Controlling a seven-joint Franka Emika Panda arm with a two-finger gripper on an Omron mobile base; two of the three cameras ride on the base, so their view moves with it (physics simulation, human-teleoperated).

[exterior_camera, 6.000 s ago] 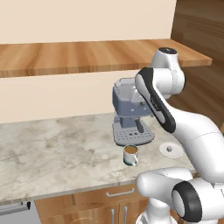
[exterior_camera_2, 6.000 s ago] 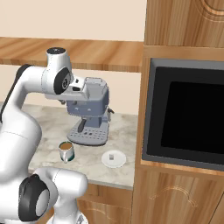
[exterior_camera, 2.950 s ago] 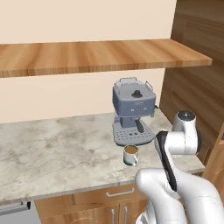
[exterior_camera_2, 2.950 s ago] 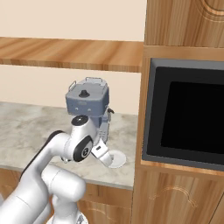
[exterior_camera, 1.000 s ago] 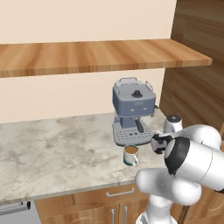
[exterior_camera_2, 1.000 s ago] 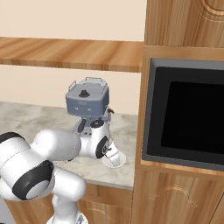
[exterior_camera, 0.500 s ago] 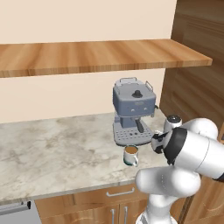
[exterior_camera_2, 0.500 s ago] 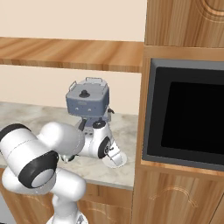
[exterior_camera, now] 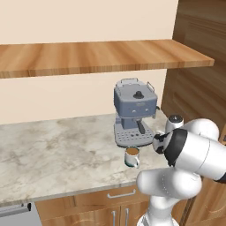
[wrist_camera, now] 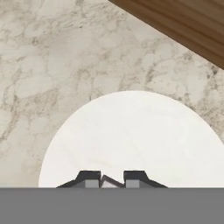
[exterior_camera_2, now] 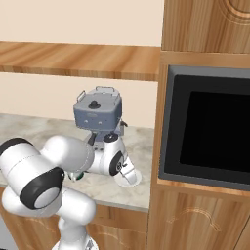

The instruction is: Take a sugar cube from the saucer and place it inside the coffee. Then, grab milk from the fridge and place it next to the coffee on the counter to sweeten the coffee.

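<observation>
Marbled counter (wrist_camera: 52, 57) spread beneath the hand, and nearest the camera the gripper (wrist_camera: 111, 178) sat low over the saucer (wrist_camera: 131, 135), its two dark tips drawn close around a small pale piece that looked like the sugar cube (wrist_camera: 110, 182). Beyond the saucer's rim lay bare stone, then a dark wooden panel (wrist_camera: 183, 22). From the base, the coffee (exterior_camera: 132, 156) stood before the espresso machine (exterior_camera: 133, 111).

Place: home kitchen | counter (exterior_camera: 57, 152): marbled stone over wooden cabinets (exterior_camera: 97, 207) | espresso machine (exterior_camera: 133, 112): on counter | wall shelf (exterior_camera: 88, 55): wood, above machine | oven (exterior_camera_2: 207, 127): built into wood, right of machine
</observation>
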